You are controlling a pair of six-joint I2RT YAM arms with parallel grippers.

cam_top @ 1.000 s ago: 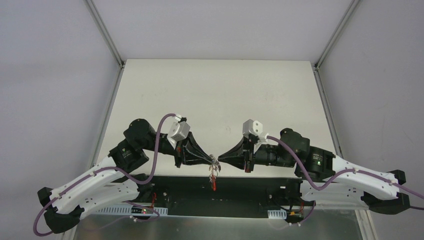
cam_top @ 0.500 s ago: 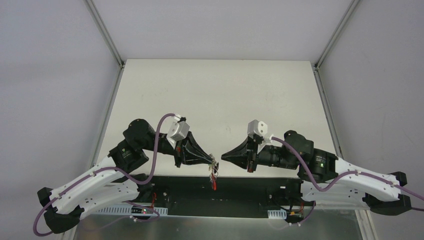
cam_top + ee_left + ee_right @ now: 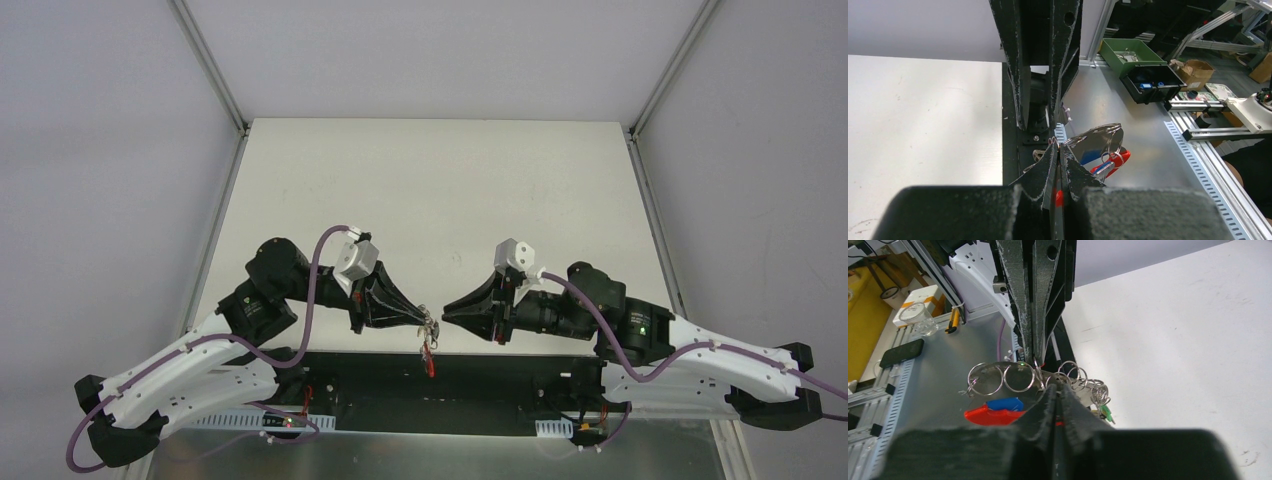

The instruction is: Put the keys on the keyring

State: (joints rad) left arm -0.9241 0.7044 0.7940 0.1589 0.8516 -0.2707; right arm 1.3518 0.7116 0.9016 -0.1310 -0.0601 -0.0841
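From overhead I had the left gripper (image 3: pixel 424 321) and the right gripper (image 3: pixel 446 312) tip to tip at lower centre of the frame, just apart, over the table's (image 3: pixel 430 180) near edge. The keys (image 3: pixel 430 345) and the keyring (image 3: pixel 985 415) hung bunched below the left tip.

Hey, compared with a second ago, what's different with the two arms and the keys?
The right gripper pulled back toward its own side, off the bunch of keys where both grippers met a second ago; a gap now separates it from the bunch. The left gripper stayed shut on the bunch, which hangs below its tips in the same spot. The left arm has not visibly shifted.
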